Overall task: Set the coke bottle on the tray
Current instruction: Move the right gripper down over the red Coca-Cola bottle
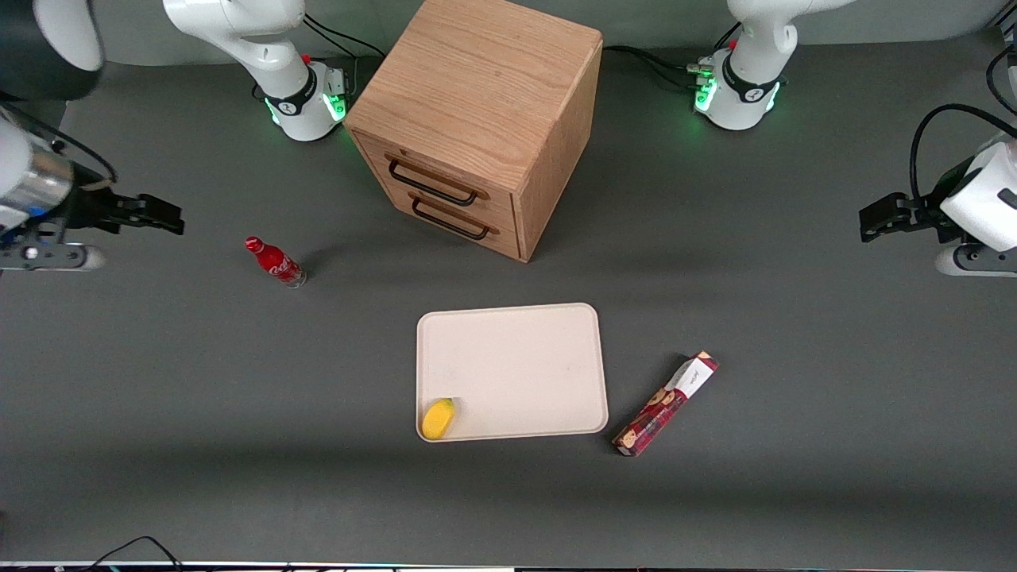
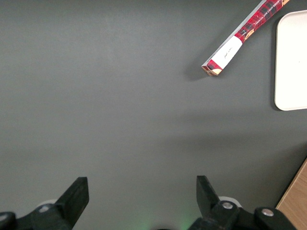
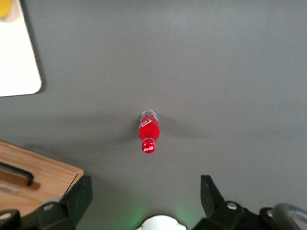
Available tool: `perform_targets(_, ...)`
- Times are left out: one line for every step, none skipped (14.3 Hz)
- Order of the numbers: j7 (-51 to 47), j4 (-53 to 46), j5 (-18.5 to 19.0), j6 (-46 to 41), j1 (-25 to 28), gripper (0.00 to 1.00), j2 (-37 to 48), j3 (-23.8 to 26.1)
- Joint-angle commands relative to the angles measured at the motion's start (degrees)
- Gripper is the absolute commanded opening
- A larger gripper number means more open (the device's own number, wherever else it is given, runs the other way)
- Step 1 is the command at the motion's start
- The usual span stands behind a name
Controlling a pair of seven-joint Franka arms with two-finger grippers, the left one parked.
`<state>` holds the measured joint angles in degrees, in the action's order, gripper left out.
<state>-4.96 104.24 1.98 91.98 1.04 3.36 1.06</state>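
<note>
- Progress nil: coke bottle (image 1: pixel 275 261) stands on the desk (image 1: pixel 159 397), well apart from the tray (image 1: pixel 516 357).
- Claw (image 3: pixel 144 196) hangs above the bottle, spread wide, grasping nothing.
- Grasp, carry and placing remain.

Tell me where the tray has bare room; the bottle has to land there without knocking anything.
Most of the tray is bare; only the yellow fruit fills its corner nearest the camera, toward the working arm's end. The coke bottle stands alone on the table. The claw, open, hangs above the table's working-arm end.

Front view overhead; wrist views face down, sharing tray (image 1: pixel 508 349).
</note>
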Motion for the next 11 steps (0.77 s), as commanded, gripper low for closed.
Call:
perform_targets(-0.8, 27.4, -1.2, 18.4, 0.0, 1.0, 12.8, -0.4)
perform_targets(-0.8, 32.0, -1.3, 23.9, -0.1, 1.0, 13.0, -0.5)
perform_targets(-0.8, 35.7, -1.3, 28.4, -0.2, 1.0, 12.8, -0.8)
perform_targets(-0.8, 39.7, -1.4, 33.3, -0.2, 1.0, 12.8, -0.8)
perform_targets(-0.8, 43.0, -1.5, 38.2, -0.2, 1.0, 12.3, -0.8)
perform_targets(-1.0, 45.6, -1.8, 42.8, -0.2, 1.0, 11.3, -0.8)
perform_targets(-1.1, 46.9, -1.8, 46.2, -0.2, 1.0, 10.1, -0.9)
perform_targets(-1.1, 47.2, -1.8, 47.8, -0.2, 1.0, 8.9, -0.9)
perform_targets(-1.1, 47.1, -1.8, 48.4, -0.2, 1.0, 8.3, -0.9)
perform_targets(-1.1, 47.1, -1.8, 49.0, -0.2, 0.86, 8.1, -0.9)
perform_targets(-1.1, 47.1, -1.8, 49.1, -0.2, 0.68, 8.0, -0.9)
